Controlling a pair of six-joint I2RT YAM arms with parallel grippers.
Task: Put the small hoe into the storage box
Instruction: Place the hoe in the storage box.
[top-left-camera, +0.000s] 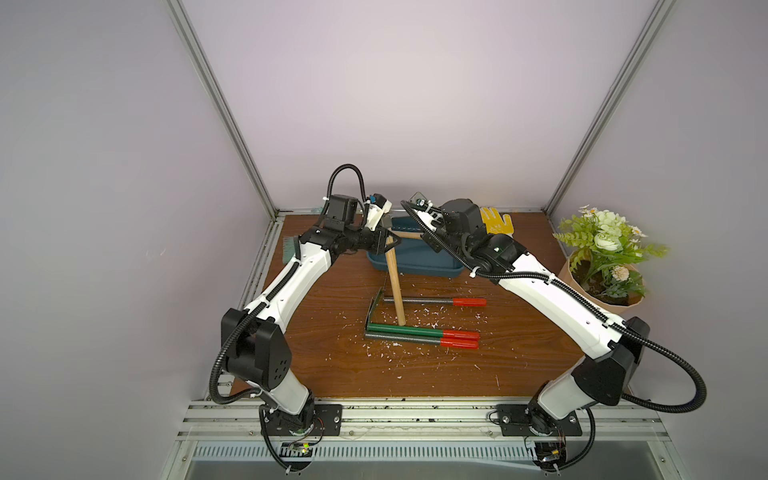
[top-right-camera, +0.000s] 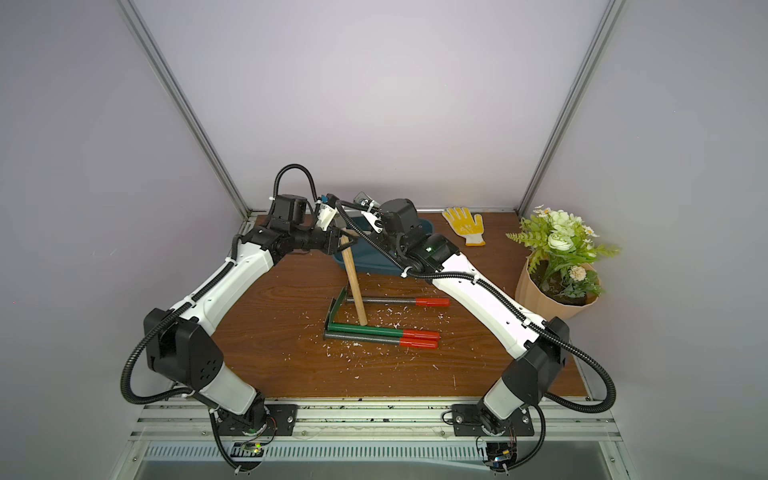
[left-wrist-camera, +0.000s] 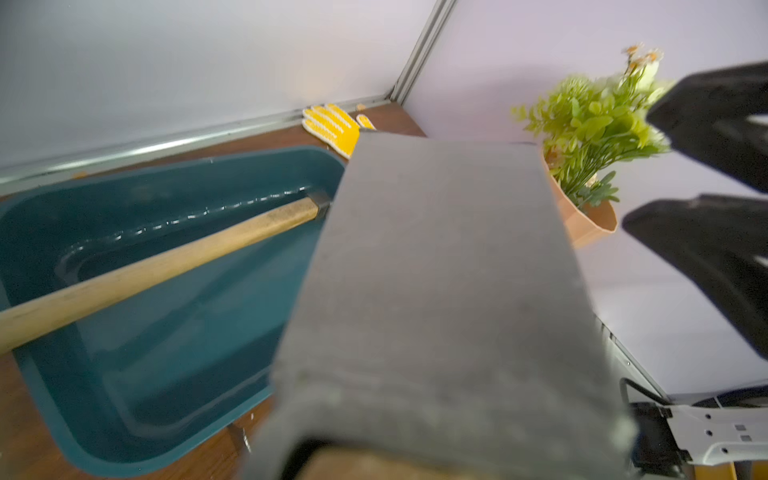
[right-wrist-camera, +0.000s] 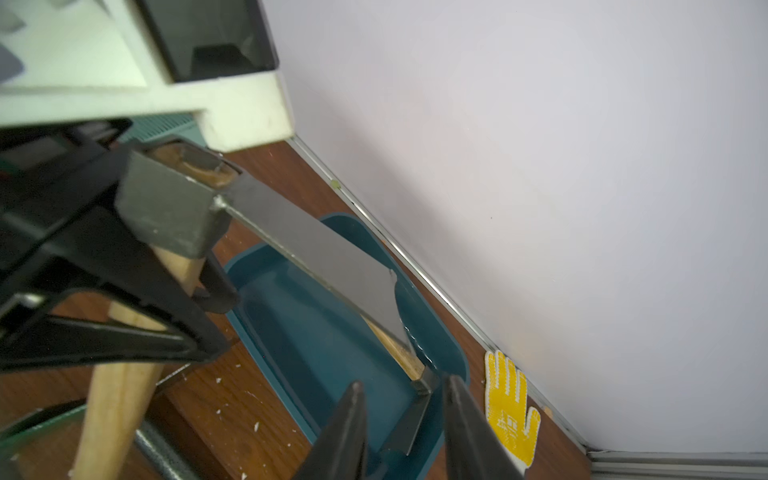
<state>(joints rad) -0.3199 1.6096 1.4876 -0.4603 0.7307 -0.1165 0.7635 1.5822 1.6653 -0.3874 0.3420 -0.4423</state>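
At twelve o'clock on the tabletop (top-left-camera: 332, 374): storage box (top-left-camera: 419, 258), teal, one wooden-handled tool (left-wrist-camera: 166, 266) lying lengthwise inside.

Small hoe (top-left-camera: 393, 282): not yet in the box. The left gripper (top-left-camera: 385, 243) was clamped tight on the wooden shaft just under the grey blade (left-wrist-camera: 436, 270). The shaft hung towards six o'clock over the red-gripped tools (top-left-camera: 419, 332).

Right gripper (right-wrist-camera: 403, 382): jaws partly apart, holding nothing, above the box's three-o'clock end.

Handling note, as a judgement: you did best to swing the shaft level, parallel to the boxed tool, lower it inside the rim, then let go.
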